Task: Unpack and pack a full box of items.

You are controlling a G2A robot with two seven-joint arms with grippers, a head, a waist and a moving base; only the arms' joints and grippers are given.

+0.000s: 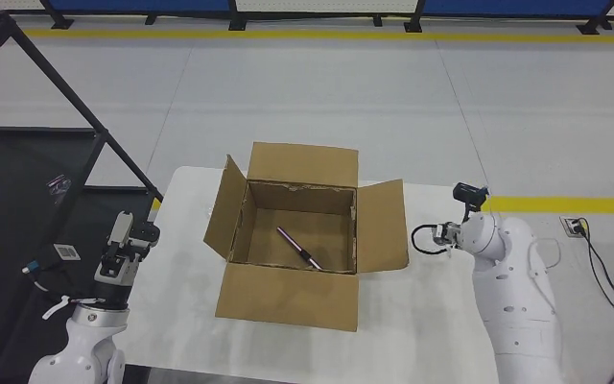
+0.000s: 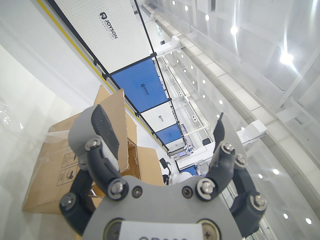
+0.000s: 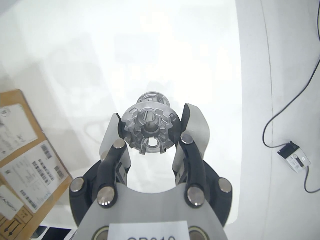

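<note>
Tabletop point(image 1: 422, 307), white and rounded at the corners, carries one open cardboard box point(image 1: 293, 235) at its middle, all four flaps spread outward. The top view looks straight down into the box, where a slim dark pen point(image 1: 299, 248) lies slantwise on the brown floor. The left wrist view instead catches the box's outer wall with its printed handling marks and one flap standing up. The right wrist view takes in a flap covered with paper labels. The left gripper point(image 2: 160, 131) sits off the table's left edge, well apart from the box, its ribbed pads point(image 2: 105, 131) spread wide with nothing between them. The right gripper point(image 3: 151, 116) is beside the box's right flap, above bare table, clenched on a metal gear part point(image 3: 150, 132) — a silver, spool-like piece with a notched flange, a hollow centre and a second, smaller flange behind it. The part is held clear of the table. A black metal frame point(image 1: 86, 134) stands just off the table's left side, near the left arm. On the floor beyond the table's right edge lies a black cable point(image 3: 287, 106) running to a small adapter point(image 3: 295, 159).
</note>
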